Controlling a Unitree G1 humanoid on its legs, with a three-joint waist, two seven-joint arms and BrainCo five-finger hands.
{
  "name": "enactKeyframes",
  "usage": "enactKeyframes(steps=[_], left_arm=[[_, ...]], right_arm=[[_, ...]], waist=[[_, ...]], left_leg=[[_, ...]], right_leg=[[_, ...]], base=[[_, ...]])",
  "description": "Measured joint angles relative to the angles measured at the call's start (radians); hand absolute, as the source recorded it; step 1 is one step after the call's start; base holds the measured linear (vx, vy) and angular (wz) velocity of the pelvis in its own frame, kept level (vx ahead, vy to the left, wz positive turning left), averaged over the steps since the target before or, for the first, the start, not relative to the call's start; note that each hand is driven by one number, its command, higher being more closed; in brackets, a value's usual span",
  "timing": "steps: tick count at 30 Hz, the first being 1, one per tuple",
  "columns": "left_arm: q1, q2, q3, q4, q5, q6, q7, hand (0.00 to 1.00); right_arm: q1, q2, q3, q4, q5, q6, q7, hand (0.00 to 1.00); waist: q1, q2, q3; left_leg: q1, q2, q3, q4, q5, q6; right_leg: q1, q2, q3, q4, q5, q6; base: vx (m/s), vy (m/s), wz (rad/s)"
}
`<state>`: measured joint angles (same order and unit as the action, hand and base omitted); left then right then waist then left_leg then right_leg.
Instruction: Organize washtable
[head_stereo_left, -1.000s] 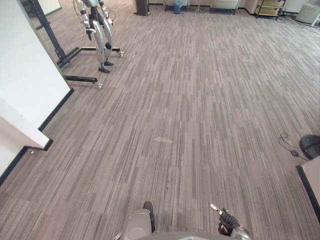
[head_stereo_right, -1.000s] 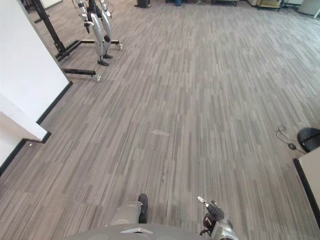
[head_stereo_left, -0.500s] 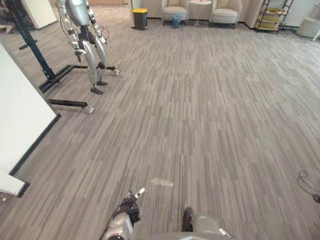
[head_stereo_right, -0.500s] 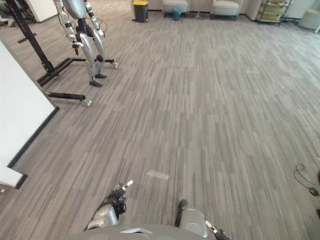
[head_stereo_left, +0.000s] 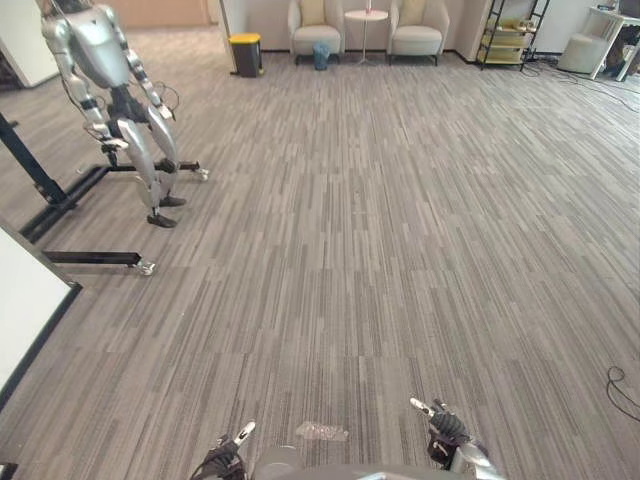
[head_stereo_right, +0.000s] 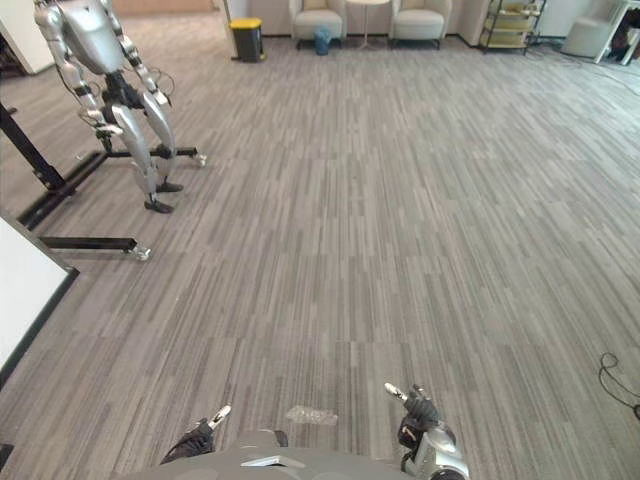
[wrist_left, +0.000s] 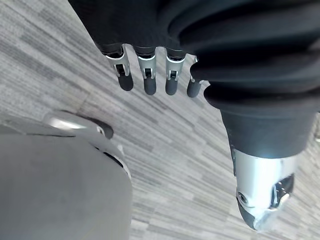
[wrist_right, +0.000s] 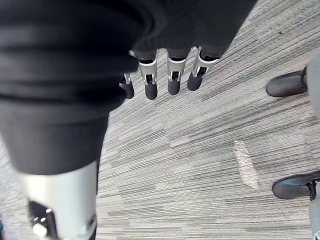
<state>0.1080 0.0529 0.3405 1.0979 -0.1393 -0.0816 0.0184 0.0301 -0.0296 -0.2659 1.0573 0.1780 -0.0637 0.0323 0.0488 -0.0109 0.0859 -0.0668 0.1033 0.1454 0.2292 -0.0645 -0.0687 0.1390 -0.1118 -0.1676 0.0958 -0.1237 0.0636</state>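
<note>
At the near edge, both hands hang low over the floor (head_stereo_left: 400, 250), a grey carpet of narrow stripes. The left hand (head_stereo_left: 221, 464) is at the near left; in its wrist view the fingers (wrist_left: 149, 83) hang straight and loose with nothing between them and the thumb (wrist_left: 262, 200), so it is open and empty. The right hand (head_stereo_left: 446, 437) is at the near right, its fingers (wrist_right: 150, 84) likewise straight and slack over the bare carpet, holding nothing. Between the two hands a small pale patch (head_stereo_left: 322, 431) lies flat on the floor.

To the left, a white wall (head_stereo_left: 22, 300) with a dark base strip comes in from the side. Beyond it a black stand (head_stereo_left: 58, 196) on castors holds up another silver humanoid (head_stereo_left: 108, 86), feet just touching the floor.

Far off, along the back wall, a bin (head_stereo_left: 245, 52) with a yellow lid stands left of two pale armchairs (head_stereo_left: 313, 22) (head_stereo_left: 418, 26), with a small round table (head_stereo_left: 366, 18) between them and a blue pail (head_stereo_left: 320, 56) near the left chair. Right of these stands a dark rack (head_stereo_left: 510, 30), then a white pouf (head_stereo_left: 582, 52) at the far right.
</note>
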Motion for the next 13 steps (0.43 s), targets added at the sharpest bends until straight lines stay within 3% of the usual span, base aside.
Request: enactKeyframes(steps=[4, 13], left_arm=[[-0.003, 0.025, -0.073, 0.027, 0.001, -0.002, 0.01, 0.0], [-0.015, 0.045, -0.127, 0.04, -0.003, -0.011, 0.011, 0.0]], right_arm=[[0.03, -0.005, -0.015, 0.044, -0.002, 0.001, 0.011, 0.0], [0.06, -0.005, -0.128, 0.118, -0.005, 0.01, 0.018, 0.0]], waist=[[-0.005, -0.007, -0.01], [-0.012, -0.029, -0.041]], left_leg=[[0.093, -0.063, 0.04, -0.136, 0.021, 0.027], [0.174, -0.077, 0.043, -0.311, 0.097, 0.028]], right_leg=[[0.02, -0.051, 0.016, -0.019, 0.009, 0.016], [0.017, -0.047, 0.013, -0.023, 0.019, 0.028]], base=[[0.23, 0.079, -0.16], [0.07, 0.002, -0.02]])
